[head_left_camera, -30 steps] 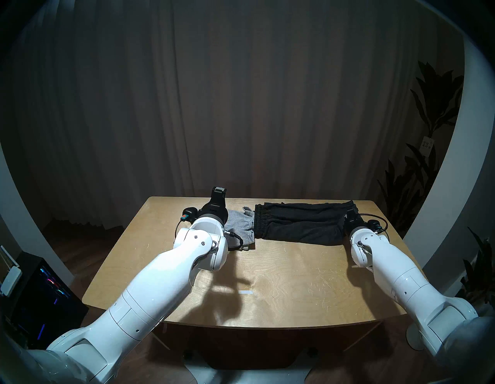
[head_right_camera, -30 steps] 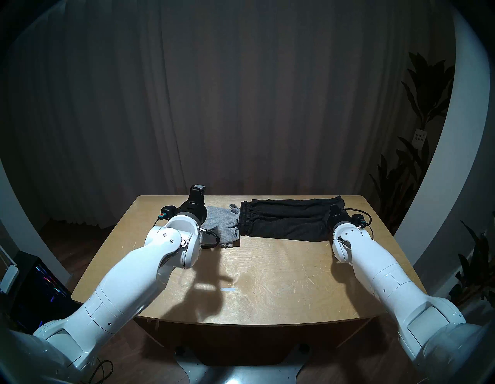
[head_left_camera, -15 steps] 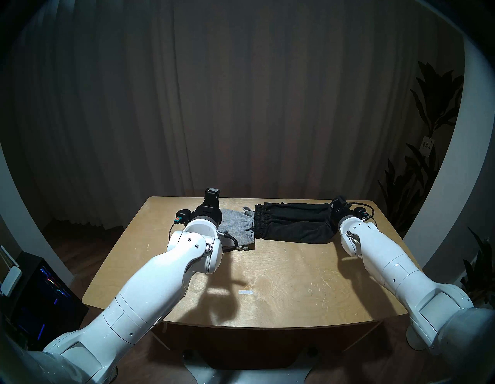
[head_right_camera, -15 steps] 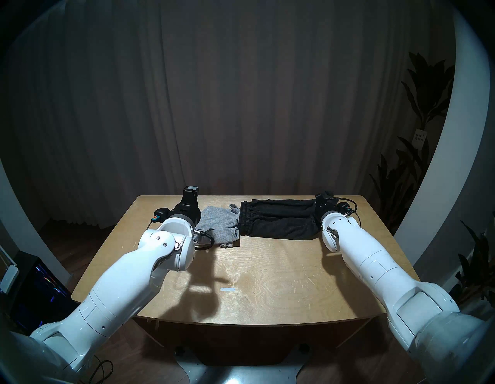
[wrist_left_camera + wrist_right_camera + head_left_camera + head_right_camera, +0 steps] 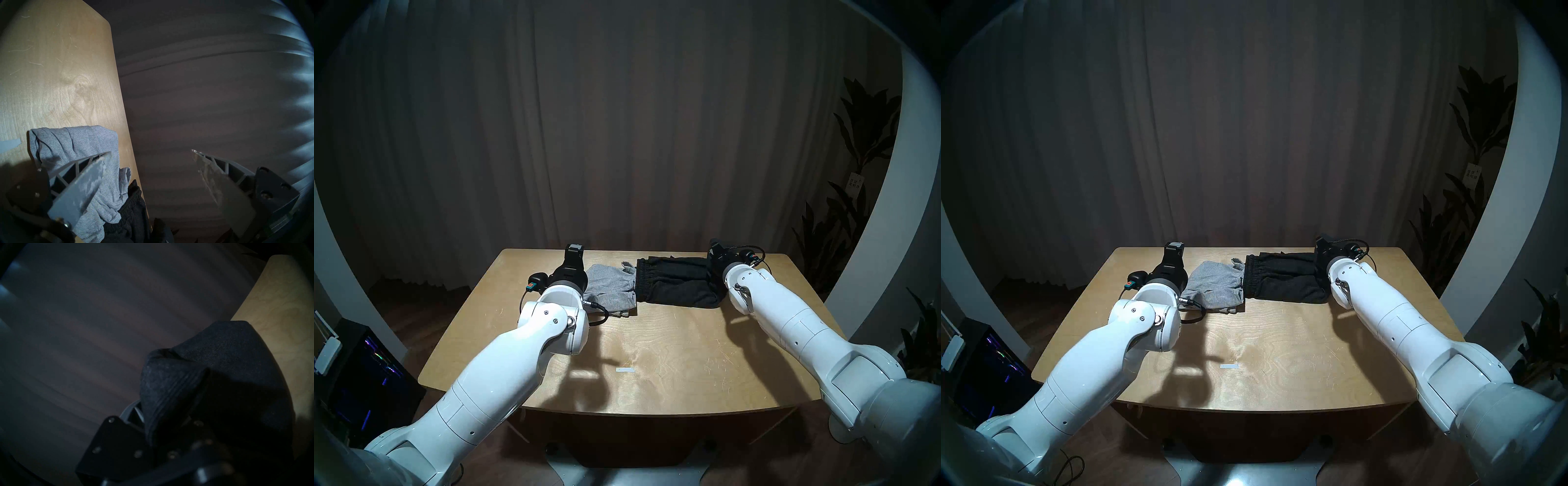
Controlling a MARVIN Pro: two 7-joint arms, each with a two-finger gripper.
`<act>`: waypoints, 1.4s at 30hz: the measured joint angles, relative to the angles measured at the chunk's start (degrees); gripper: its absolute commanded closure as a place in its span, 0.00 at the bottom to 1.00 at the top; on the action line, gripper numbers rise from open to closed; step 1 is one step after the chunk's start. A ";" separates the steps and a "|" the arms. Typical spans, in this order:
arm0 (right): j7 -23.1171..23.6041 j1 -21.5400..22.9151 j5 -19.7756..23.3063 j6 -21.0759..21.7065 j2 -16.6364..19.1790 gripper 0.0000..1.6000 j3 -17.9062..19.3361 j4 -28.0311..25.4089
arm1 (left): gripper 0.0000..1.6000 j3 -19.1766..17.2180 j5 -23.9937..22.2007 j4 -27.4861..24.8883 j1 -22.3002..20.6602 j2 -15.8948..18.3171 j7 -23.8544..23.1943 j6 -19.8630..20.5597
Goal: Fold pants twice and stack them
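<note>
The light grey shorts (image 5: 612,288) lie folded at the back of the table, touching the waistband end of the black shorts (image 5: 673,286) on their right. My left gripper (image 5: 151,153) is open and holds nothing. It hangs over the table's far edge, just left of the grey shorts (image 5: 76,144). My right gripper (image 5: 716,248) is shut on the leg end of the black shorts. It holds that end lifted and doubled back over the rest. In the right wrist view the black cloth (image 5: 220,353) drapes over the fingers and hides their tips.
The wooden table (image 5: 653,339) carries a small white tape mark (image 5: 625,370) near its front middle. A dark curtain hangs close behind the far edge. A computer case (image 5: 365,373) stands on the floor at the left, and plants (image 5: 857,203) at the right.
My right arm has swung left with the black leg end lifted off the table, so the black shorts now look much shorter. My left arm has drifted left, uncovering more of the grey shorts.
</note>
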 measured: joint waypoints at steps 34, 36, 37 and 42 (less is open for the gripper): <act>6.50 3.08 -4.69 5.47 -3.30 1.00 -5.59 1.66 | 0.00 -1.90 -0.18 -4.11 4.92 1.08 -2.62 -3.66; 6.70 3.12 -4.79 5.64 -3.44 1.00 -5.59 1.48 | 0.00 -1.91 -0.14 -4.31 5.12 1.13 -2.70 -3.88; 6.87 3.14 -4.89 5.81 -3.52 1.00 -5.61 1.30 | 0.00 -1.92 -0.11 -4.45 5.26 1.17 -2.73 -4.05; 7.68 3.13 -5.31 7.13 -3.59 1.00 -6.01 0.08 | 0.00 -1.95 0.08 -5.20 5.81 1.35 -2.84 -4.71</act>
